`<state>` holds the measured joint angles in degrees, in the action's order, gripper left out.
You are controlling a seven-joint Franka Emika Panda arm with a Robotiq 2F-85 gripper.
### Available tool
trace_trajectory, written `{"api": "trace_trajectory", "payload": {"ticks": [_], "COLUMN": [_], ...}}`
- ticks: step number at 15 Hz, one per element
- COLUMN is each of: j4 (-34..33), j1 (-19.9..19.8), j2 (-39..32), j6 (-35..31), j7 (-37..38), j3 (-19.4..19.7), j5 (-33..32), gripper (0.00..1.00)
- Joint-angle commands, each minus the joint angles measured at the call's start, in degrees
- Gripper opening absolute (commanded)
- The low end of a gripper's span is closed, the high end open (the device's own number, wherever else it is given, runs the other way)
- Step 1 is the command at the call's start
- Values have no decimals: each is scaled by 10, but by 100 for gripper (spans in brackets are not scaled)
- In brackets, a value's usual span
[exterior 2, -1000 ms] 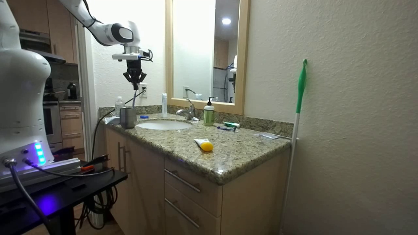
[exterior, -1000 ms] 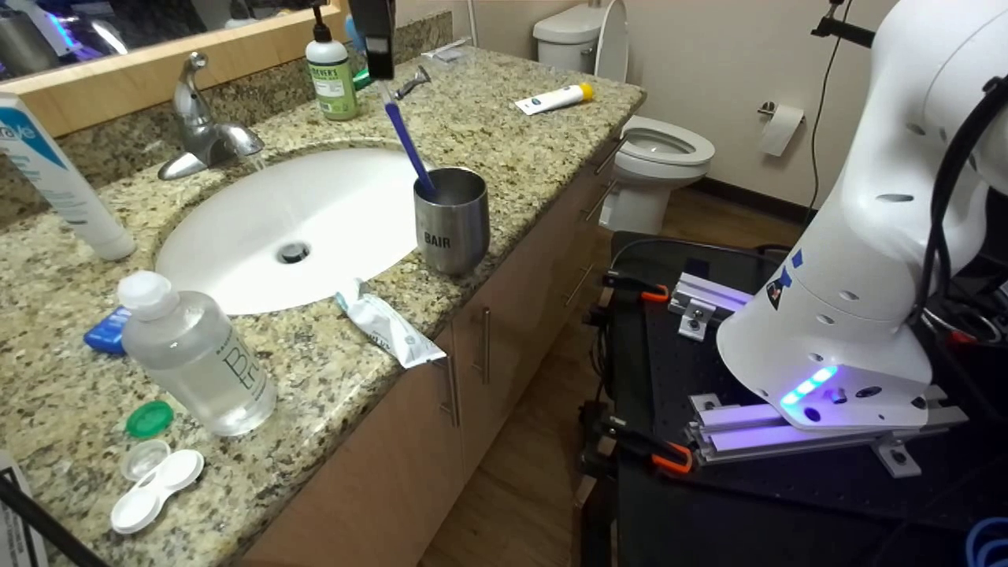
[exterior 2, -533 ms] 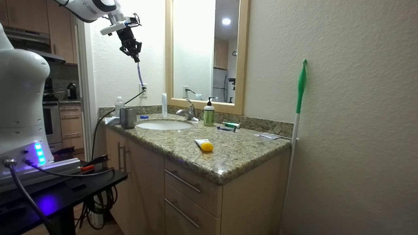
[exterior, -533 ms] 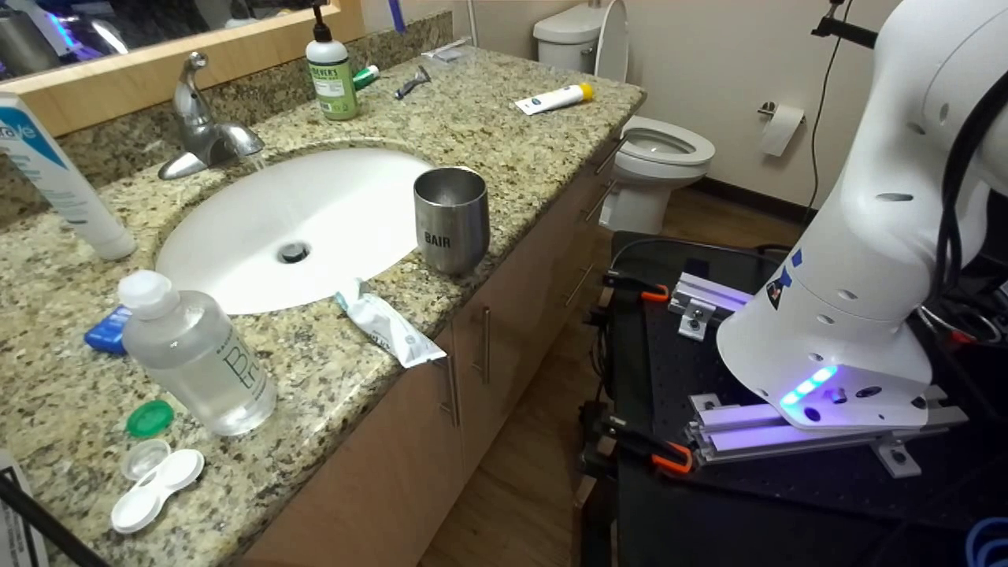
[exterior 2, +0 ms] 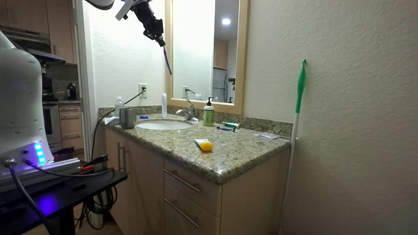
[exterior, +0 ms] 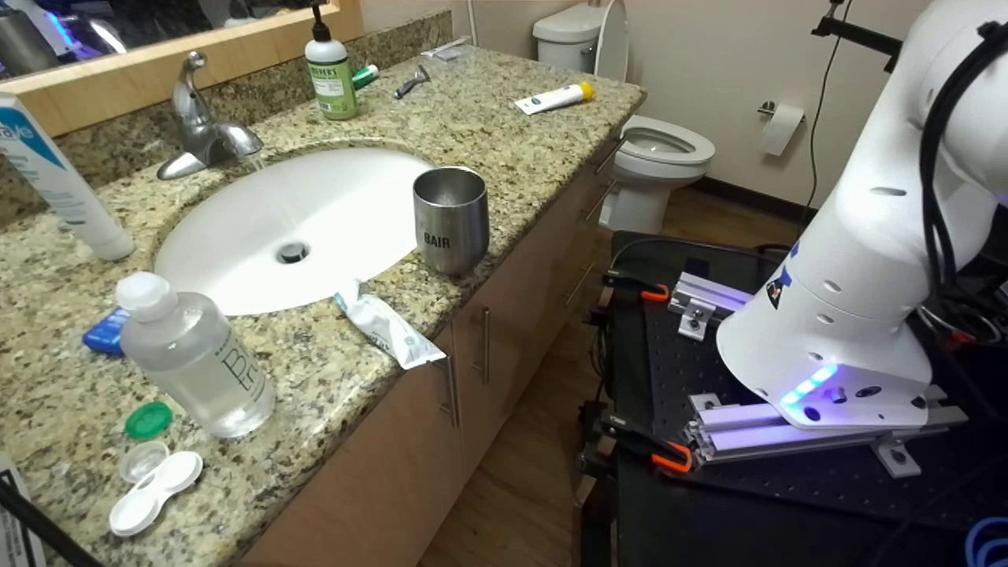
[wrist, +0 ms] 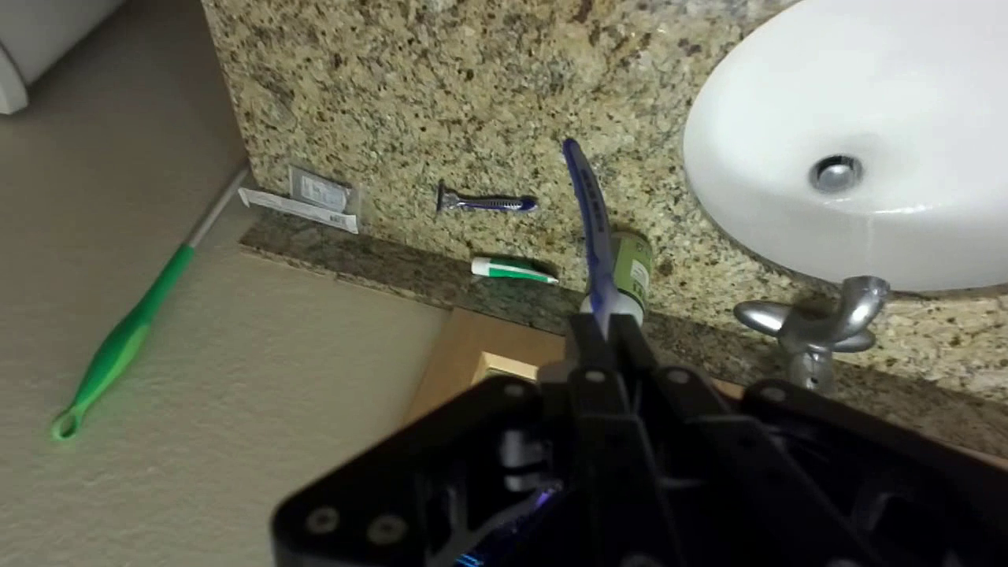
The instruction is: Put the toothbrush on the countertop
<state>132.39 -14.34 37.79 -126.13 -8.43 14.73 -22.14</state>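
Note:
My gripper (exterior 2: 162, 44) is shut on the blue-purple toothbrush (exterior 2: 167, 60), which hangs down tilted in the air, in front of the mirror's left edge in an exterior view. In the wrist view the toothbrush (wrist: 592, 211) sticks out from between the fingertips of the gripper (wrist: 605, 320), above the countertop (wrist: 488, 87). The end in the fingers is hidden. The gripper is out of sight in an exterior view where the speckled granite countertop (exterior: 480, 110) shows in full length. The steel cup (exterior: 451, 228) stands upright at the counter's front edge with no brush showing in it.
A white sink (exterior: 236, 260) and chrome tap (exterior: 201, 134) are set in the counter. A soap bottle (exterior 2: 209, 116), razor (wrist: 488, 203), green-and-white tube (wrist: 512, 270), yellow-capped tube (exterior 2: 204, 145), clear bottle (exterior: 197, 362) and white tube (exterior: 390, 327) stand or lie on it.
My gripper has lifted the toothbrush out of the cup, then moved up and to the right in an exterior view, tilting on the way. The cup has stayed in place.

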Motion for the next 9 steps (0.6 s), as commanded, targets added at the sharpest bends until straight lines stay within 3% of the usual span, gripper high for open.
{"api": "trace_trajectory", "payload": {"ticks": [1, 3, 4, 5, 9], "j4": [-2, -2, -12, -19, -87], "j1": [-5, 0, -21, -45, -107], "j2": [-3, 2, -27, -60, -164], "j6": [0, 2, -13, -63, -134], "j7": [-6, -1, 27, 67, 116], "j3": [-3, -15, -26, -18, 28], "j5": [6, 5, -22, -43, -75], "gripper": [6, 2, 2, 2, 2]}}
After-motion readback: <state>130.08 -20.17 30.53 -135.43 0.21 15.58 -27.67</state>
